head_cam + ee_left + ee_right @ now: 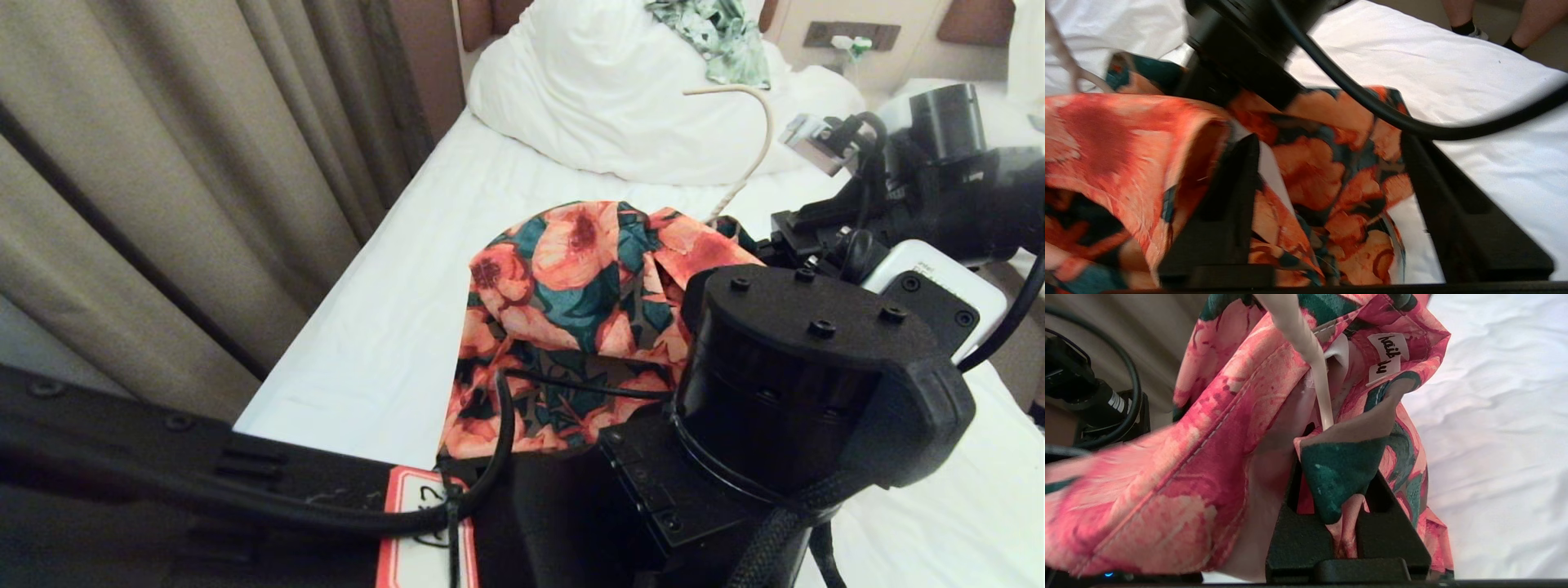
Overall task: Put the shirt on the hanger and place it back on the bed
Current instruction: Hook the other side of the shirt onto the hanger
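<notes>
You had the shirt [571, 318] propped up off the bed [384, 343] like a small tent, and the reason showed in the hook of the hanger [755, 139] rising out of the collar: the wire was already inside the garment, so the cloth hung from it instead of lying flat. The neck label [1386, 357] sat just beside the hanger's stem, which suggested the neck was roughly centred on the hook.

Your right end effector [1347, 506] was pinched nearly shut on a fold of the shirt's collar area right below the stem; whether the wire itself lay between the fingers was hidden by cloth. That grip looked like what kept the whole bundle upright.

Your left end effector [1331, 204] stood with its fingers [1237, 192] wide apart and nothing clamped between them; one finger touched the draped fabric on that shoulder side, the other stood over the sheet. I judged that side as let go, with the shoulder left to settle on the hanger
</notes>
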{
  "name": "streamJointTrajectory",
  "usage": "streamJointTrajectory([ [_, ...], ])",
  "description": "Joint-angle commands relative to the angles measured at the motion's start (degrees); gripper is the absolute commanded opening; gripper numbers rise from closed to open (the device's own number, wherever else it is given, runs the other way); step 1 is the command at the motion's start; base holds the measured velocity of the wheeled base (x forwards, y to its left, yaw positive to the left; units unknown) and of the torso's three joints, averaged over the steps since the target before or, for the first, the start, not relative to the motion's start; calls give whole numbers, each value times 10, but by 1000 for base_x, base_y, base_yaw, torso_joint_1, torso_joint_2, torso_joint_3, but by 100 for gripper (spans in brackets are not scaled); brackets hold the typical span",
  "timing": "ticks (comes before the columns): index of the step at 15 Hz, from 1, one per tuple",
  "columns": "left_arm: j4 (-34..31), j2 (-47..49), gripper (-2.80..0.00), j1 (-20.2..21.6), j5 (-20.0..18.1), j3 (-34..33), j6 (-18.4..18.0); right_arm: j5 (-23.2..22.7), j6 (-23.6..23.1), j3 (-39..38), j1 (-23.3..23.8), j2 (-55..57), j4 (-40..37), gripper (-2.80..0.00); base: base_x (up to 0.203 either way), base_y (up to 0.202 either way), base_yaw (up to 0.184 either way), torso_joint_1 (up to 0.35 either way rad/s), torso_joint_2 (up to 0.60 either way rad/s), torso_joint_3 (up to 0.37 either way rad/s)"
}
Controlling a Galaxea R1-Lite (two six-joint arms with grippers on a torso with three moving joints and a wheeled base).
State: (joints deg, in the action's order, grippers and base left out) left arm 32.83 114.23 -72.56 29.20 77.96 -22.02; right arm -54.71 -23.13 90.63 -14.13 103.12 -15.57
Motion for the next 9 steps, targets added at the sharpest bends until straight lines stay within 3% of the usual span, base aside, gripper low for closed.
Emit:
streamJointTrajectory([
  [1, 2, -5, 0, -7, 5, -12, -2, -3, -1, 7, 1, 2, -1, -280, 0, 0, 0, 0, 0, 0],
  [6, 20, -10, 0, -52, 8, -75, -2, -4, -1, 15, 3, 2, 0, -280, 0, 0, 0, 0, 0, 0],
  [9, 42, -7, 0, -54, 10, -82, -4, -4, -1, 19, 4, 6, 0, -280, 0, 0, 0, 0, 0, 0],
])
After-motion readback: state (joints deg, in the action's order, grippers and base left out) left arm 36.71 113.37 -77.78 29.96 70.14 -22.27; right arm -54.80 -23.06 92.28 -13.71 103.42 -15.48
